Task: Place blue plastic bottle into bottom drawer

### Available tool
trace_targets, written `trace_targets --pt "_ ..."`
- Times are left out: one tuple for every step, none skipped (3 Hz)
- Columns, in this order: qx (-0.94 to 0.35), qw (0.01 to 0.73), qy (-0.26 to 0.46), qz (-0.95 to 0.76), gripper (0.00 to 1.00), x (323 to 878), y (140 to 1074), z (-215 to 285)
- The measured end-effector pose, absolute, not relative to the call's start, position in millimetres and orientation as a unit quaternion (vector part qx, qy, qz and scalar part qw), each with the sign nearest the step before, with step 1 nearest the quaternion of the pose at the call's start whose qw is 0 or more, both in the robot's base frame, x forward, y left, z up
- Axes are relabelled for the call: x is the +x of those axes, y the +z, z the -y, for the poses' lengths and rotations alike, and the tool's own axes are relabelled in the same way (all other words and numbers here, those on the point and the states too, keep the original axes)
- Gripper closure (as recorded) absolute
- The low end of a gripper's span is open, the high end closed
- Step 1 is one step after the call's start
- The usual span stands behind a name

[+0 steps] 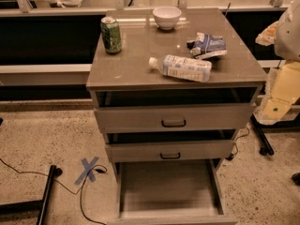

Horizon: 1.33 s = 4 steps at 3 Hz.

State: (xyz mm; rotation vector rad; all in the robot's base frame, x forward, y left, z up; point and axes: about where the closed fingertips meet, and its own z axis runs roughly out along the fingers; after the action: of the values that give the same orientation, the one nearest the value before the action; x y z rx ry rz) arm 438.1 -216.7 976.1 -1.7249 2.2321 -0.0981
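The blue plastic bottle [182,68] lies on its side on the grey cabinet top [131,64], near the front edge, with its white cap pointing left. The bottom drawer [168,191] is pulled out, and its flat grey floor holds nothing. My gripper [277,100] hangs at the right edge of the view, beside the cabinet and to the right of the bottle, higher than the cabinet top. It holds nothing that I can see.
A green soda can [111,34] stands at the back left of the top. A white bowl [167,17] is at the back, and a blue-and-white snack bag [206,45] is just behind the bottle. The two upper drawers [173,121] are slightly open. Cables and a blue tape cross [88,170] lie on the floor to the left.
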Motion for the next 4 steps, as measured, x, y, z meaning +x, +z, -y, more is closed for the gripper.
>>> trace_targets --pt "-0.603 0.159 -0.034 -0.781 0.00 438.2 976.1 216.6" --pt "-0.616 0.175 -0.015 -0.768 0.00 459.9 967.3 200.5" --pt "-0.652 0.179 0.013 -0.737 0.00 529.5 947.1 172.2" --pt "-0.672 0.181 0.037 -0.717 0.00 587.0 929.6 144.6"
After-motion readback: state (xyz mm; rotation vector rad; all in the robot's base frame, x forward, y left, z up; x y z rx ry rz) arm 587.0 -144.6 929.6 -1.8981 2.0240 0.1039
